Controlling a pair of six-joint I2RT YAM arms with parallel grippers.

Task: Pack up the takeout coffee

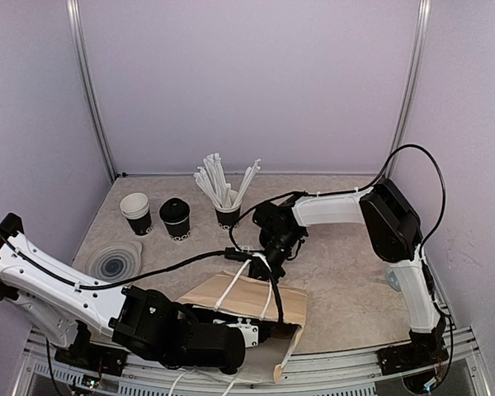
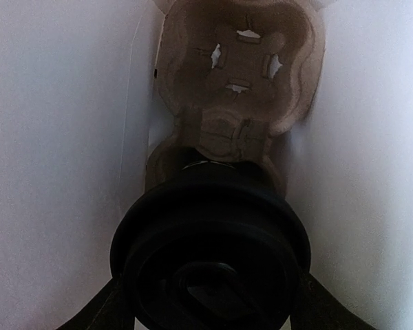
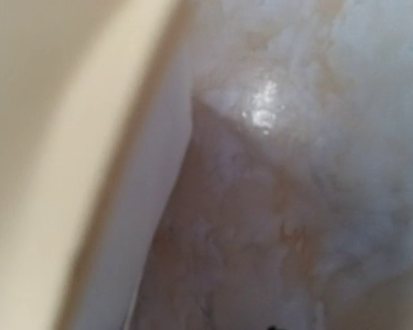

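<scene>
Inside, a kraft paper bag [image 1: 252,289] on its side, lining smooth and white. Moulded pulp carrier [image 2: 241,75]: rough, lobed, slotted. Takeout coffee [image 2: 210,227], round glossy black lid, at the carrier's near well, clamped between the left gripper [image 2: 210,309] fingers. Right gripper [image 1: 274,252] is at the bag's white handles; jaw spread unreadable.

site: robot lab cell | signs: bare lilac walls [image 1: 256,82]; aluminium frame posts [image 1: 91,99]; robot arms [image 1: 396,223] on table [image 1: 346,280]
</scene>
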